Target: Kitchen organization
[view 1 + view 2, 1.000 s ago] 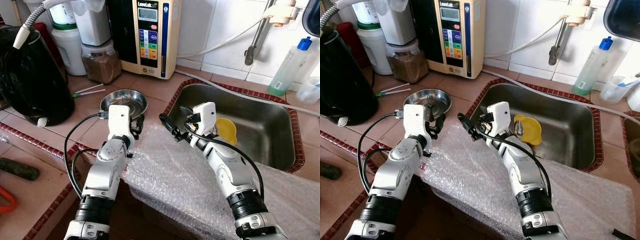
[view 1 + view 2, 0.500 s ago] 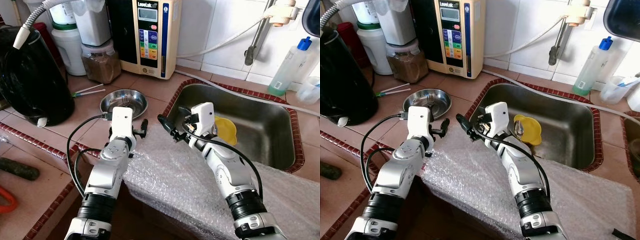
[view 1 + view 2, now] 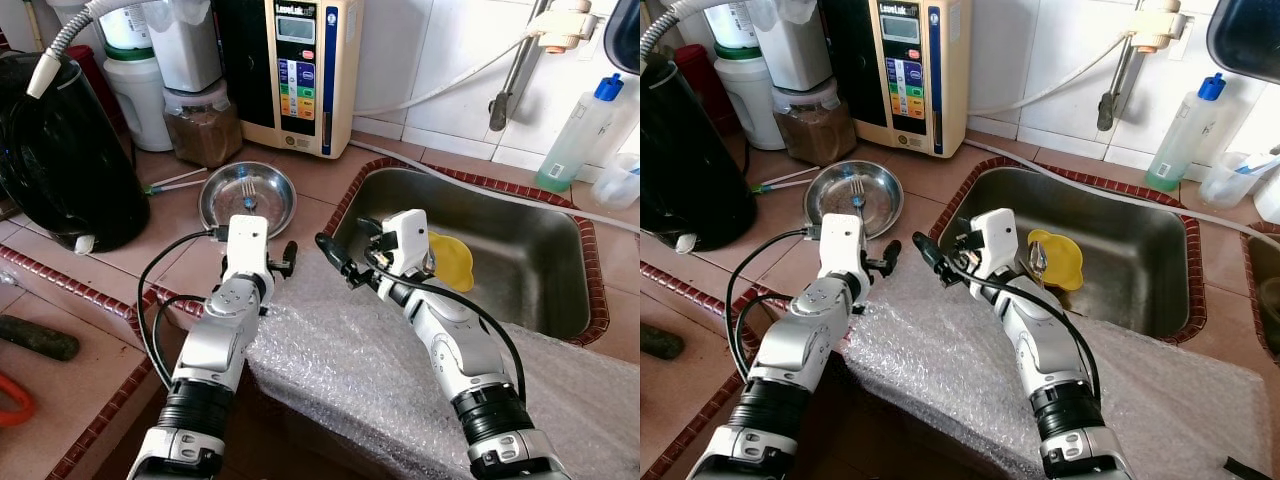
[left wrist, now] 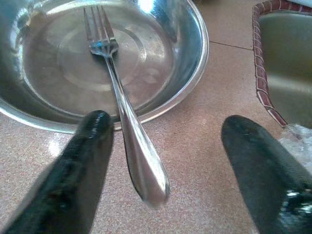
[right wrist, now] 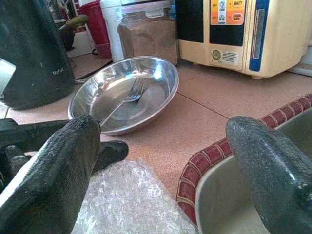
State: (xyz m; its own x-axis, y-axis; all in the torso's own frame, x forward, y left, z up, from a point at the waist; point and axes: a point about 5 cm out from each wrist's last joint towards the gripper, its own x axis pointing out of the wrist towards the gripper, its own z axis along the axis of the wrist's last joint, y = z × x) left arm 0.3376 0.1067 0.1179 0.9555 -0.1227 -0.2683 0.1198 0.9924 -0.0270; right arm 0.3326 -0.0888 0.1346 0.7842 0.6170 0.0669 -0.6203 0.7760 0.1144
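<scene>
Resting in the bowl: a fork, with both pincers empty nearby

Left eye view: a steel bowl (image 3: 247, 193) sits on the tiled counter (image 3: 300, 175) at upper centre-left of the frame, and a fork (image 3: 248, 190) lies inside it. Just below the bowl, the left pincer (image 3: 284, 255) is held over the counter, its black fingers spread and holding nothing. The right pincer (image 3: 340, 262) is at frame centre, beside the sink (image 3: 520, 250), also spread and empty. A sheet of bubble wrap (image 3: 350, 360) covers the counter edge in the lower middle, under both arms. A yellow dish (image 3: 455, 262) lies in the sink. A black kettle (image 3: 60, 150) fills the upper left, a water purifier (image 3: 300, 70) stands at top centre, and a plastic bottle (image 3: 580, 135) is at the upper right.

Left wrist view: the fork's tines rest in the bowl at the upper left of the frame, while its handle crosses the rim and sticks out between the two spread fingers (image 4: 80, 165), touching neither.

Right wrist view: the bowl with the fork sits at centre-left of the frame, ahead of the wide-apart fingers (image 5: 53, 170). The bubble wrap is at bottom centre and the red-tiled sink edge at lower right.
</scene>
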